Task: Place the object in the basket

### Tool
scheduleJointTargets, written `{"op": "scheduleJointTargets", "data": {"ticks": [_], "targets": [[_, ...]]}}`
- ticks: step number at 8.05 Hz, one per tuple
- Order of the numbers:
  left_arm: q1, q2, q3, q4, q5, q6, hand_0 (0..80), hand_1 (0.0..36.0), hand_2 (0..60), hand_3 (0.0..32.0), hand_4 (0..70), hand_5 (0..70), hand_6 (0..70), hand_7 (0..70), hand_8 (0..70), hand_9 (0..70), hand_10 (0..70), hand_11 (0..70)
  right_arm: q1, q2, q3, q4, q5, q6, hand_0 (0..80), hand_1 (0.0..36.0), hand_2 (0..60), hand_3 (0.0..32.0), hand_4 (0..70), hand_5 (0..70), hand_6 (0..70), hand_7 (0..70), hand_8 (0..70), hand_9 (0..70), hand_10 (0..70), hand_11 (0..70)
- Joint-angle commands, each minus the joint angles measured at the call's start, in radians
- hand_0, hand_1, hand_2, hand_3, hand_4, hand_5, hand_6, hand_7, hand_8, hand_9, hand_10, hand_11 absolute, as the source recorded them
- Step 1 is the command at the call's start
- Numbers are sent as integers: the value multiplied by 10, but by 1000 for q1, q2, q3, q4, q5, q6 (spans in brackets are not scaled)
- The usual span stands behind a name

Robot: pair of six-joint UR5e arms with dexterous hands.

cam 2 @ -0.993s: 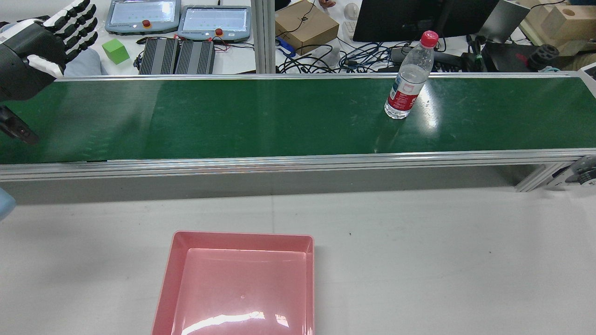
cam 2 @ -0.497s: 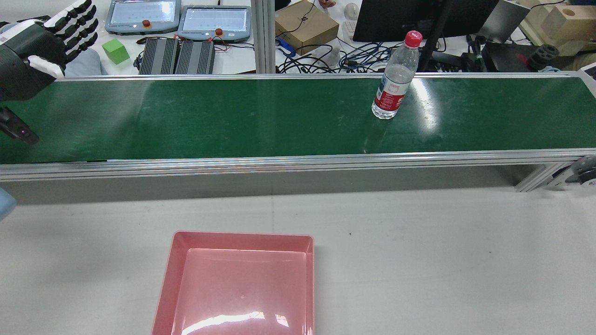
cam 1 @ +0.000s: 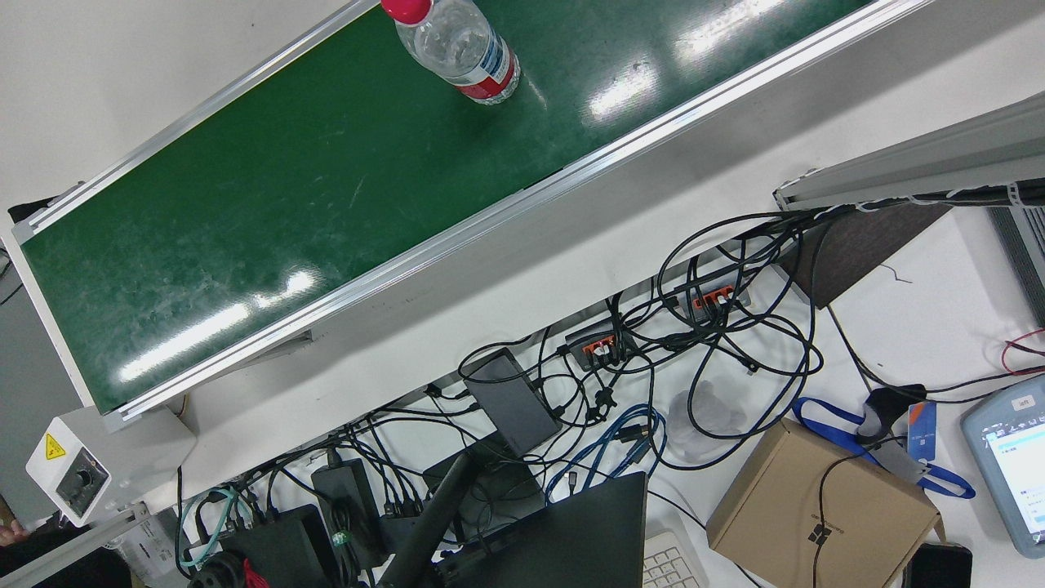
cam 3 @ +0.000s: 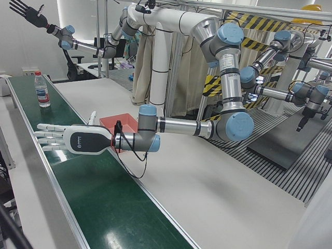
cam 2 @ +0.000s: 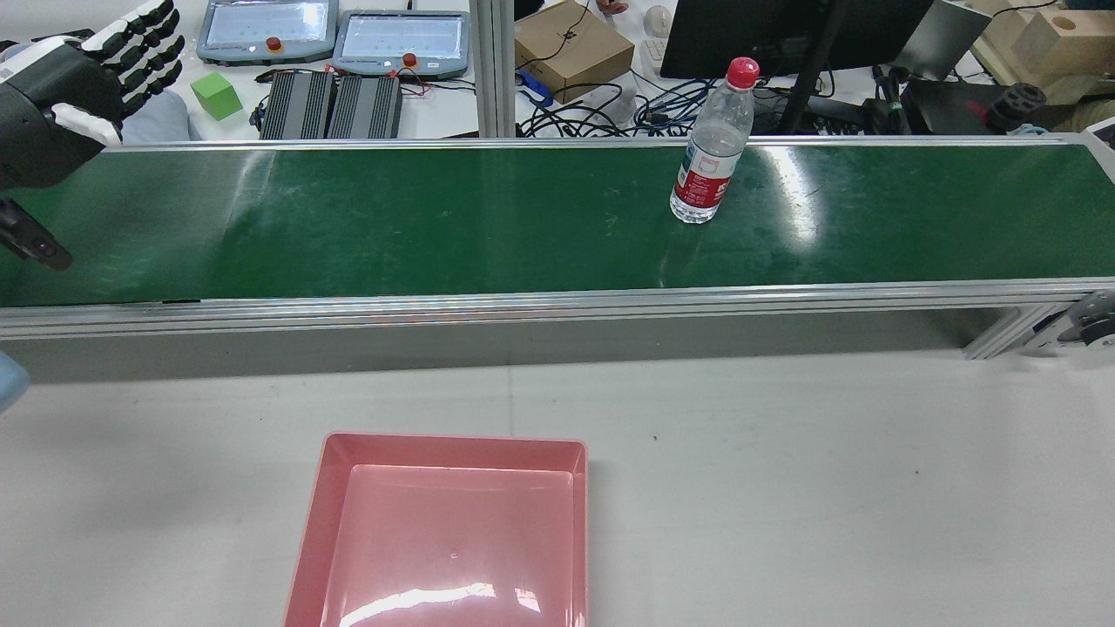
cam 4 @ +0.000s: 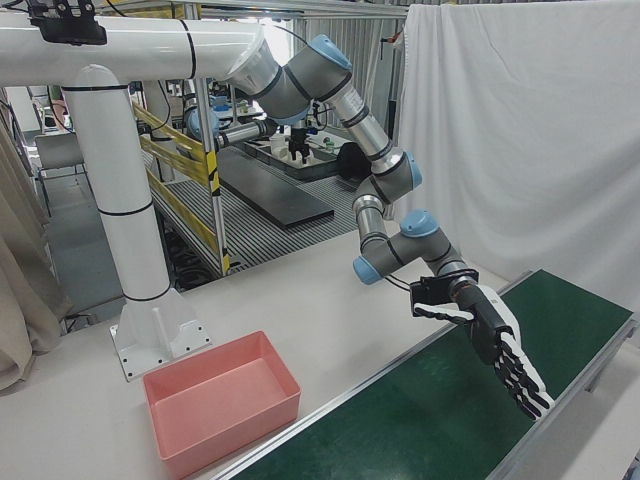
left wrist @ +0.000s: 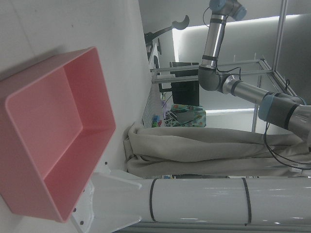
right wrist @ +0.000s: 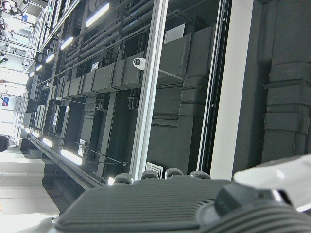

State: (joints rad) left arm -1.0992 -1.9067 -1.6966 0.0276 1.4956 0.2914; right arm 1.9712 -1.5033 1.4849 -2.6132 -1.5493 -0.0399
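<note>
A clear water bottle (cam 2: 707, 152) with a red cap and red label stands upright on the green conveyor belt (cam 2: 435, 226), right of its middle. It also shows in the front view (cam 1: 461, 49) and far off in the left-front view (cam 3: 42, 91). The pink basket (cam 2: 453, 448) sits empty on the grey table in front of the belt. My left hand (cam 2: 78, 96) is open and flat over the belt's left end, far from the bottle; it also shows in the left-front view (cam 3: 67, 140) and right-front view (cam 4: 500, 350). My right hand (cam 3: 23, 11) is raised high, open and empty.
Behind the belt are teach pendants (cam 2: 401, 39), a green cube (cam 2: 215, 95), a cardboard box (cam 2: 571, 48), a monitor and tangled cables. The white arm column (cam 4: 130, 230) stands behind the basket. An aluminium rail (cam 2: 557, 305) edges the belt.
The bottle has ridden left along the belt, still upright. Both hands have stayed where they were.
</note>
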Motion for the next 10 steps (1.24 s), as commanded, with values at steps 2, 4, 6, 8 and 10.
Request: {"op": "scheduleJointTargets", "data": {"ticks": [2,4,6,8,10], "targets": [[1,2,2,0,-2,3,513,32,0,28,20,50,0,0,21,20,4,16,0,0,0,1,0,0,0,0,0,0,0,0,0,0,0,0,0,0],[7,0,5,0,0,33,508,25,0,34,0,48,0,0,5,9,0,4,0,0,0,1,0,0,0,0,0,0,0,0,0,0,0,0,0,0],[9,2,9,0,0,38,509,28,0,26,0,54,0,0,7,14,0,3,0,0,0,-1,0,0,0,0,0,0,0,0,0,0,0,0,0,0],[5,3,11,0,0,40,508,27,0,26,0,52,0,0,9,15,0,2,0,0,0,-1,0,0,0,0,0,0,0,0,0,0,0,0,0,0],[12,5,14,0,-2,41,508,29,0,26,0,43,0,0,8,17,0,5,0,0,0,1,0,0,0,0,0,0,0,0,0,0,0,0,0,0]]}}
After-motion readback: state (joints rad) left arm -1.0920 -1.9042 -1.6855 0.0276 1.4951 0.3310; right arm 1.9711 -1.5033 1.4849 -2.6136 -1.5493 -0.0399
